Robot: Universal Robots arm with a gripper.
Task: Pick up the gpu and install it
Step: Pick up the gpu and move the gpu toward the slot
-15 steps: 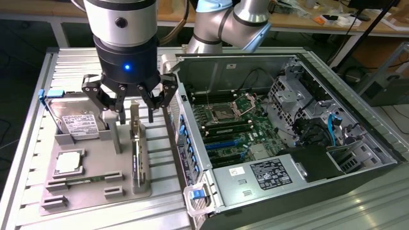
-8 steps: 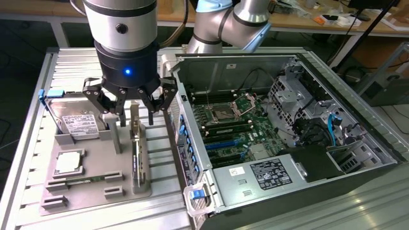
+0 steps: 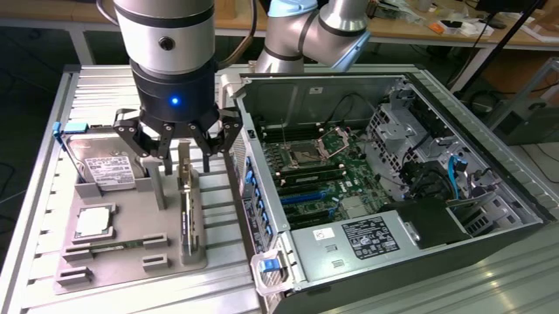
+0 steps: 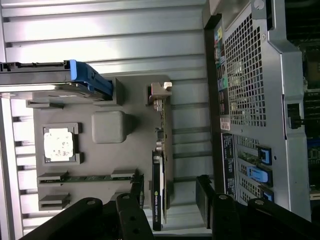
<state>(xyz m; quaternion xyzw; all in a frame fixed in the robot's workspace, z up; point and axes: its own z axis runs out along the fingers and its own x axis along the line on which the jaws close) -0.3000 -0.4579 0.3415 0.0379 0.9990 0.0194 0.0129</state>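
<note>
In the exterior view the gripper (image 3: 183,157) hangs empty, its fingers (image 3: 162,156) spread apart, just above the gpu (image 3: 186,203); the card stands on edge in a slot of the grey tray (image 3: 131,258), beside the open case (image 3: 393,196), not yet lifted. In the wrist view the gpu (image 4: 161,165) sits between the parted fingers (image 4: 202,192), neither seeming to touch it; it looks stiff and fairly light but fragile, so I judge its two flat faces near the upper edge, clear of the fan, the safest hold.
</note>
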